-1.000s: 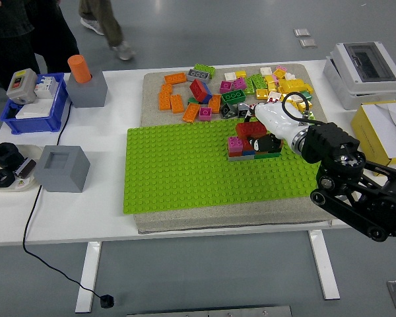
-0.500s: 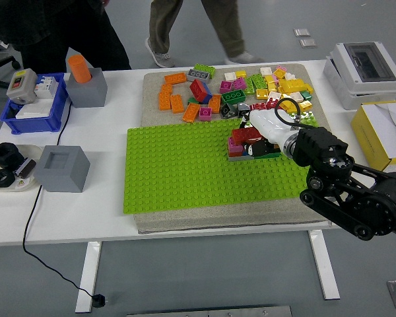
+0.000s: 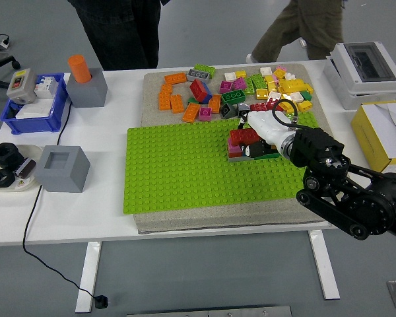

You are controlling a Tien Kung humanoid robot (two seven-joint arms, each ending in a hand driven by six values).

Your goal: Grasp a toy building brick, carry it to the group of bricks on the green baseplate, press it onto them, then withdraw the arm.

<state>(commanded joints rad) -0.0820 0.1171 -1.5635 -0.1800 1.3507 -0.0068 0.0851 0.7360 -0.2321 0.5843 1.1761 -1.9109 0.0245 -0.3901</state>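
So the right hand [image 3: 259, 127], the white one on the black arm coming in from the lower right, is sitting right on top of the group of bricks [image 3: 245, 146] on the green baseplate [image 3: 178, 168]. Its fingers are curled down over a red brick [image 3: 243, 137] at the top of that little stack, and honestly I can't tell if it's really gripping it or just pressing on it. Below the red one there's a pink piece, a grey strip and a bit of green at the right end.

Just behind the baseplate, a loose pile of bricks [image 3: 234, 89] is scattered over the beige mat [image 3: 152, 89]: orange ones left, yellow ones right.

Off to the left on the white table [image 3: 105, 198] are a grey block [image 3: 63, 168], a blue bin [image 3: 33, 109] and an orange cylinder [image 3: 80, 68].
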